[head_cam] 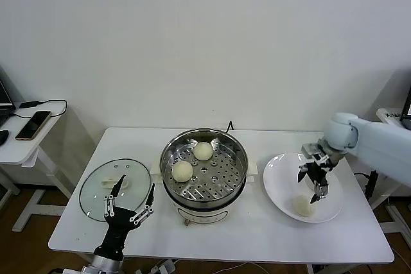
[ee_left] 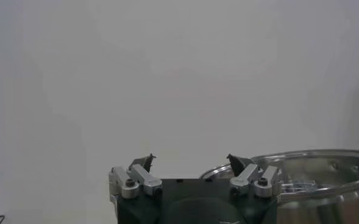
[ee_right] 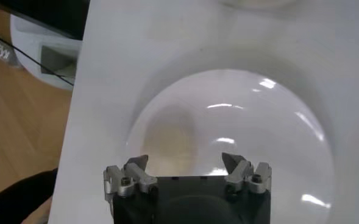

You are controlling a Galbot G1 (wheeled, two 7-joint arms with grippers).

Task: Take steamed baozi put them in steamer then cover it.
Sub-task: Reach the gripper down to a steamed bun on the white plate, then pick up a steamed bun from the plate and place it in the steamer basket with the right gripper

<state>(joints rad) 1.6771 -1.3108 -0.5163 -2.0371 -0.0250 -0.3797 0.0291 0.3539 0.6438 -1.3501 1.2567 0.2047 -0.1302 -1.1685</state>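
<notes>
The steamer (head_cam: 235,156), a shiny steel pot with a perforated tray, stands at the table's middle. Two steamed baozi lie in it, one at the back (head_cam: 203,151) and one nearer the left (head_cam: 182,171). A third baozi (head_cam: 303,206) rests on the near part of the white plate (head_cam: 277,178) to the right. My right gripper (head_cam: 311,183) hangs open just above the plate, slightly behind that baozi, holding nothing (ee_right: 185,161). The glass cover (head_cam: 96,190) lies flat left of the steamer. My left gripper (head_cam: 136,187) stands open over the cover's near right edge, empty (ee_left: 190,159).
The steamer's rim (ee_left: 325,159) shows beside my left gripper in the left wrist view. A side table with a phone (head_cam: 32,125) stands at the far left. The floor and another table's base (ee_right: 42,52) lie past the table's right edge.
</notes>
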